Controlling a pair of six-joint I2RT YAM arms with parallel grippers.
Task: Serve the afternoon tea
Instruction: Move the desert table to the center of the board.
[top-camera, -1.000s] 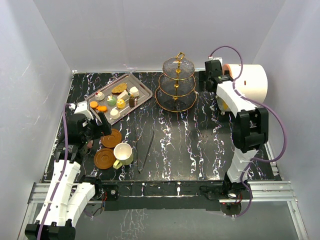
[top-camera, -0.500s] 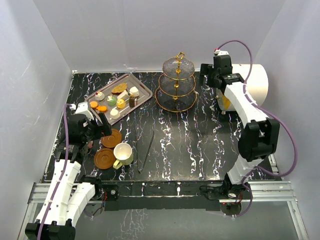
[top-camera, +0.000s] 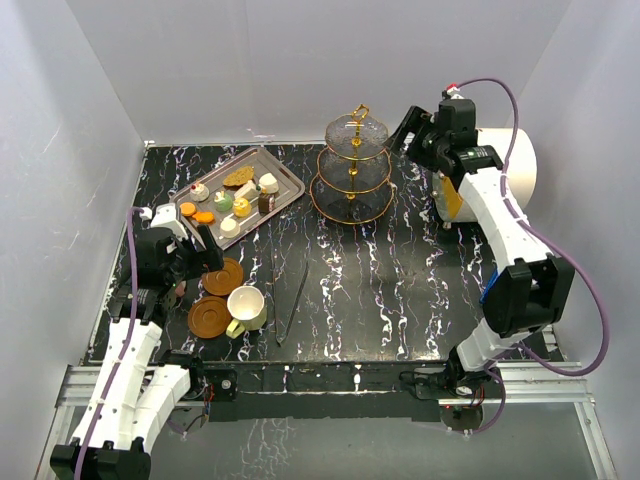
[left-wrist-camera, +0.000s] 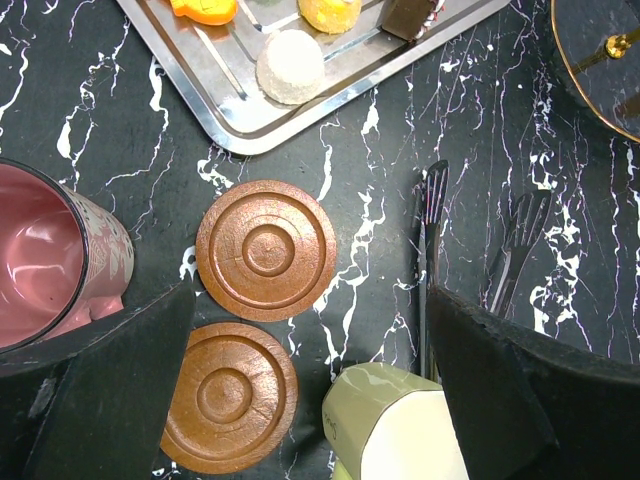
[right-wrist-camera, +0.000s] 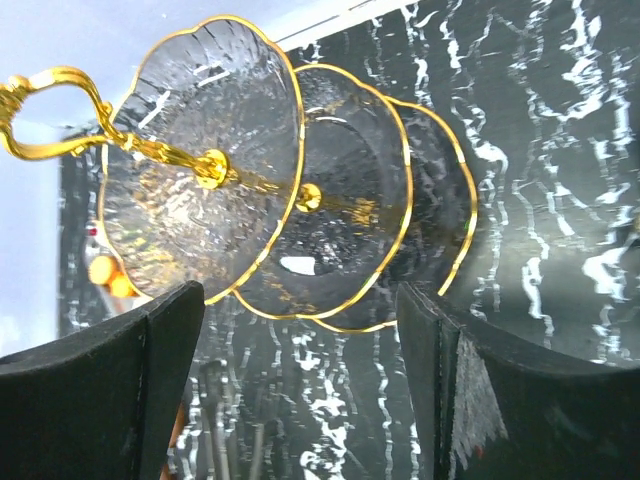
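Marble table | my left gripper wide, empty | right gripper gaped beside stand | step: stand pickup; next needed handle grasp

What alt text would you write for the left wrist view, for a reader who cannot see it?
Two brown saucers lie side by side on a black table below the open left pincer. A maroon cup stands left, a cream cup near, tongs right, a tray of cakes beyond.

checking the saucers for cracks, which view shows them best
Left wrist: both brown saucers lie close up, their rings plain. Top external shows them small, beside the cream cup. Right wrist shows no saucer clearly.
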